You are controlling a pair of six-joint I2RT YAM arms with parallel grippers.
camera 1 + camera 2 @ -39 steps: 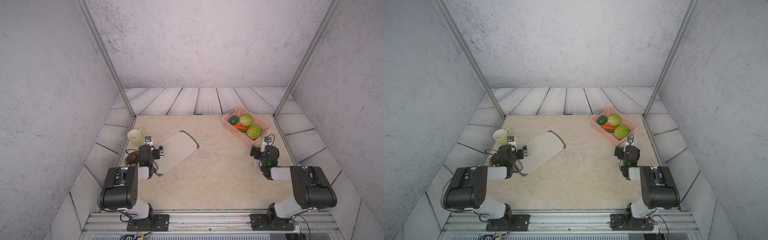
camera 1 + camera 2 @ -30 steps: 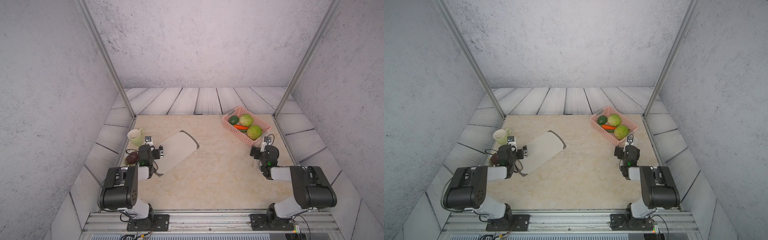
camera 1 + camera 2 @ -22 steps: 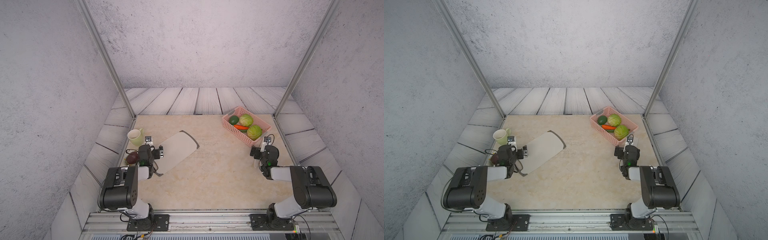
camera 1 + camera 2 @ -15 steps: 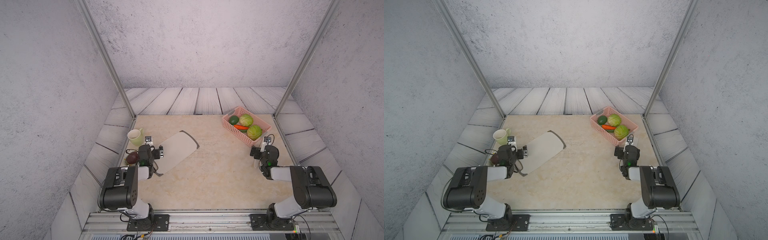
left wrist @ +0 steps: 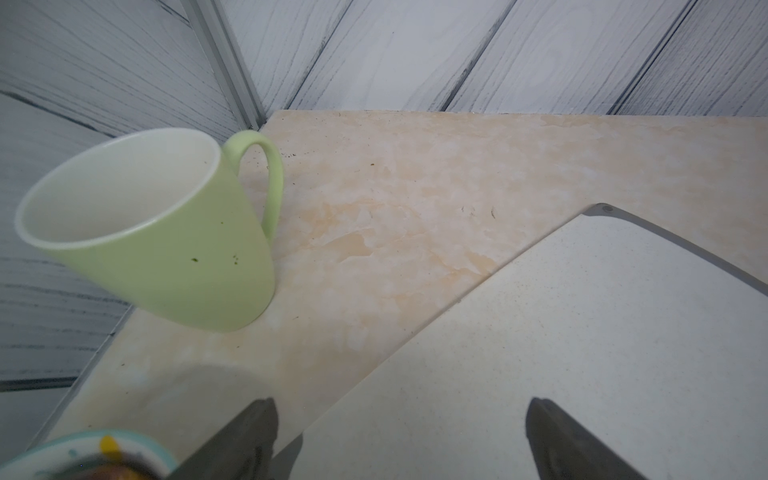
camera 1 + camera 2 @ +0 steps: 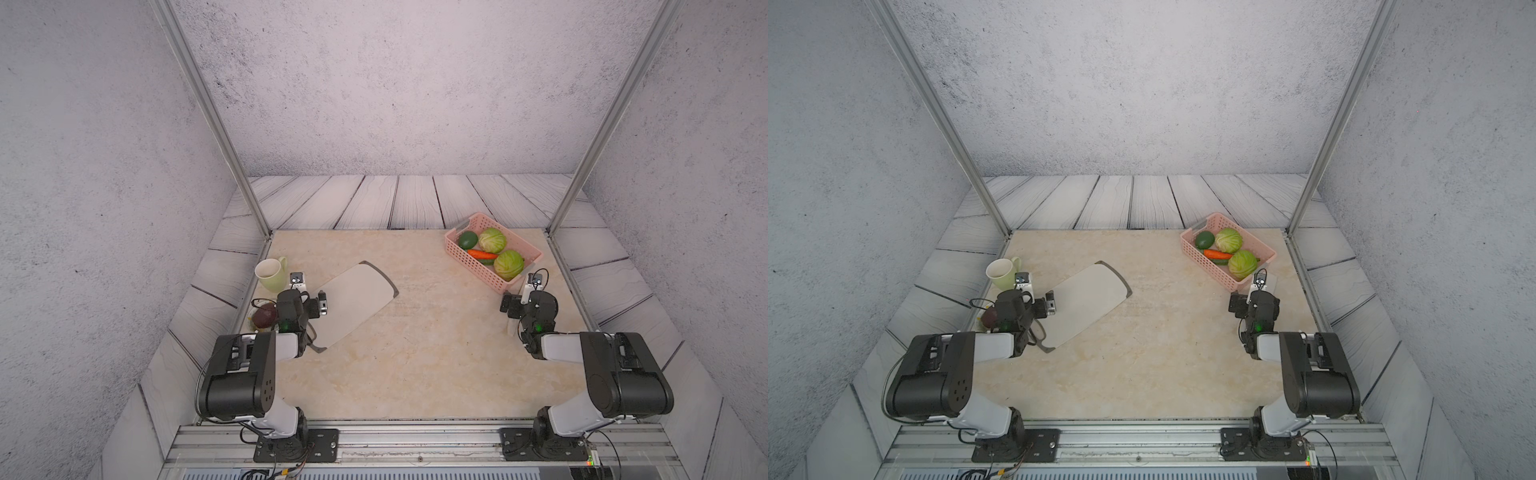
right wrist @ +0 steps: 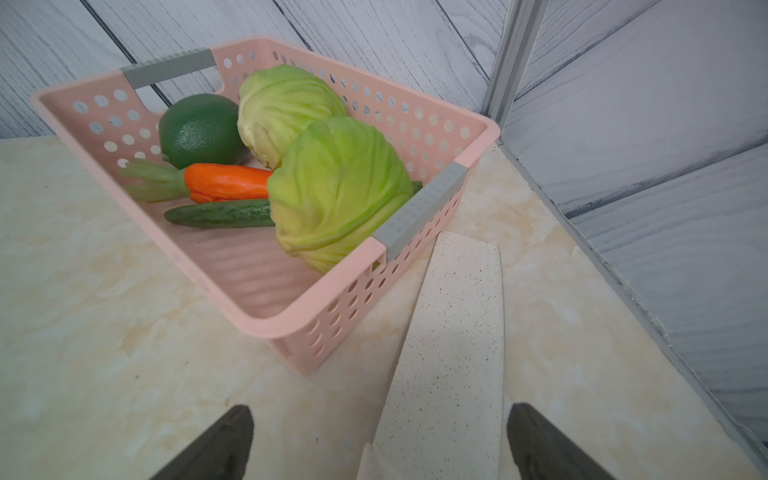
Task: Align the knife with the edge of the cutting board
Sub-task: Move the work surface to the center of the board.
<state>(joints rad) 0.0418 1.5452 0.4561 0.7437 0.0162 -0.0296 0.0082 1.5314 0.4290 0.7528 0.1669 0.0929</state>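
**Operator:** Where's my knife?

**Spotter:** Your knife (image 7: 453,332) lies flat on the table (image 6: 415,365) at about 3 o'clock. The blade points toward 12, and its tip is just beside the near corner of the pink basket (image 7: 291,320). Your right gripper (image 7: 377,415) hangs over it, spread wide and holding nothing. The blade runs between the jaws, off-centre.

**Operator:** And the board?

**Spotter:** The cutting board (image 6: 353,301) is well apart from the knife, at 9 o'clock. It lies diagonally, with its long side aimed at roughly 1 o'clock. Your left gripper (image 5: 401,405) is also wide and empty, poised over the board's near end, near the green mug (image 5: 166,249) at 10 o'clock.

**Operator:** Why that setup?

**Spotter:** I'd say each arm sits above what it can reach: right for the pickup, left perhaps to steady the board. Nothing's aligned yet. A flat blade gives you little to pinch, so I'd go for the handle, which your wrist camera barely shows.
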